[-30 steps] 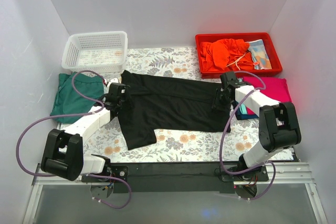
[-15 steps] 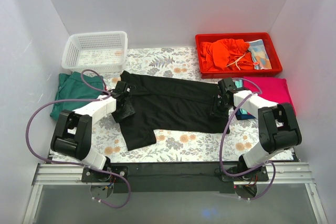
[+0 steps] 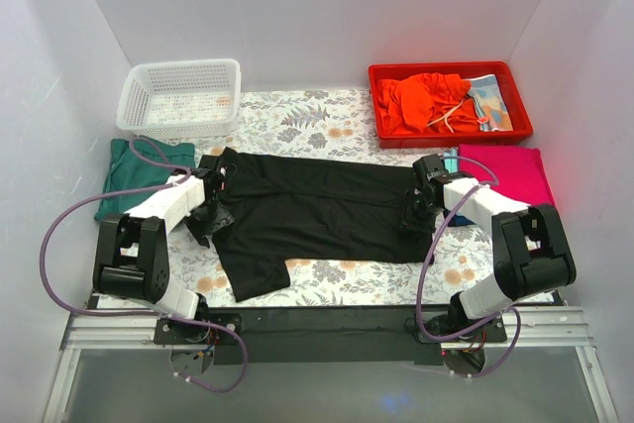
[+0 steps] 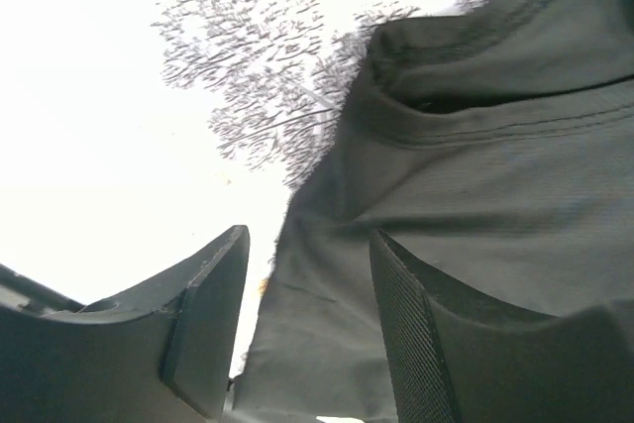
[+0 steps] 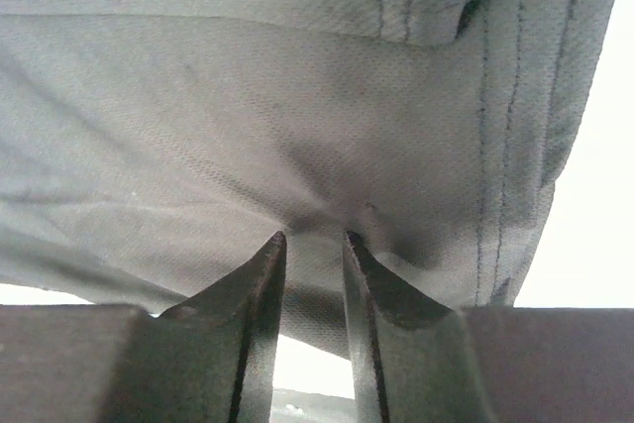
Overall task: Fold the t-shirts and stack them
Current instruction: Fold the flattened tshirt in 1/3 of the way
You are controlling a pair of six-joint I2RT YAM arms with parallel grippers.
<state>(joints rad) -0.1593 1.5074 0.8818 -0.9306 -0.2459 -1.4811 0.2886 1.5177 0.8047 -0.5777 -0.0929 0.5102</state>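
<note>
2 arms lie low: left gripper (image 4: 309, 245) spread over black t-shirt (image 3: 317, 205), right gripper (image 5: 312, 240) resting on it; red tray (image 3: 446, 68) holds orange cloth (image 3: 416, 101).

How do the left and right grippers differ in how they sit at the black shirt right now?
The left gripper has its fingers apart, with the edge of the black shirt lying loose between them. The right gripper has its fingers nearly together, pressing on a pucker of cloth. The left gripper sits at the shirt's left end, the right gripper at its right end. Both are down at the shirt.
</note>
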